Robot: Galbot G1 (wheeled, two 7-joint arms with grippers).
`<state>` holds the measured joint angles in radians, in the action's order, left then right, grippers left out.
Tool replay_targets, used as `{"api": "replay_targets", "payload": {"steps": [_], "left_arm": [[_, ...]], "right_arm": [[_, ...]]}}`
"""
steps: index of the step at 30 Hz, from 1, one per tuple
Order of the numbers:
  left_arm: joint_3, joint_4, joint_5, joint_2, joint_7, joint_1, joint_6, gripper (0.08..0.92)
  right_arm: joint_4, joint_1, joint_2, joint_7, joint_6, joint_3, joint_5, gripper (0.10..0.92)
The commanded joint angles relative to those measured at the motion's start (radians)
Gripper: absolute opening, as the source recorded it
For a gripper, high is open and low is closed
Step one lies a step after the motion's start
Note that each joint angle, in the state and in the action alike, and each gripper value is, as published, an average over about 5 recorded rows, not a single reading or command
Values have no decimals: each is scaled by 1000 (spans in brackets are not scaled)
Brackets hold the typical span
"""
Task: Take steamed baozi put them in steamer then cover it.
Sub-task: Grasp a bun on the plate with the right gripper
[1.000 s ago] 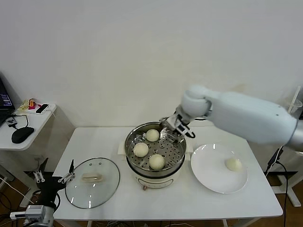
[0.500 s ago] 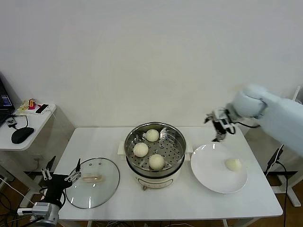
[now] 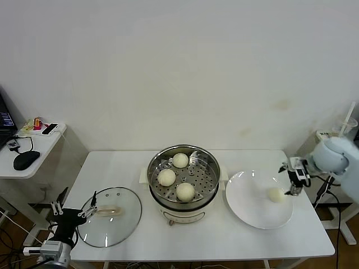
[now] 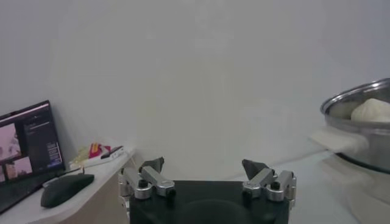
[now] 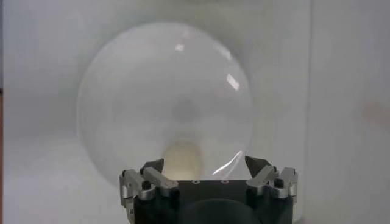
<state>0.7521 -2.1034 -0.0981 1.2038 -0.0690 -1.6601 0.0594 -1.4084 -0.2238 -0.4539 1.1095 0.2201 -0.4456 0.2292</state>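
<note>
Four steamed baozi on show: three in the one steamer, at and, and one on the single white plate. One cover lies flat on one white table. Two grippers, left and right.

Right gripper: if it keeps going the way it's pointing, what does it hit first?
Most likely the last baozi on the white plate; the open right gripper points straight at it, though depth is unclear.
</note>
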Motion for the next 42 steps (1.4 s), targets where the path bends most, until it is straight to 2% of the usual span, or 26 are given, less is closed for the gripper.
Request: {"api": "replay_targets", "payload": {"steps": [1,13,25,36,42], "left_arm": [[6,4,2,0,0,-3,-2,823],[18,4,8,12,-1,-14,-4,823],[17,5,10,16,0,-14,-4,823],[16,5,9,17,0,-12,-5,823],[19,3,6,16,-1,-14,-7,823]], "right_arm": [[158,-161,-85,-8,-30,159,98,823],[296,-112,-242,-25,-54,120,147,823],[342,-108,-278,-27,-47,113,177,817],[327,-87,-265,-18,-34,107,172,674],[262,-37,-210,-12,-13,63,114,645]]}}
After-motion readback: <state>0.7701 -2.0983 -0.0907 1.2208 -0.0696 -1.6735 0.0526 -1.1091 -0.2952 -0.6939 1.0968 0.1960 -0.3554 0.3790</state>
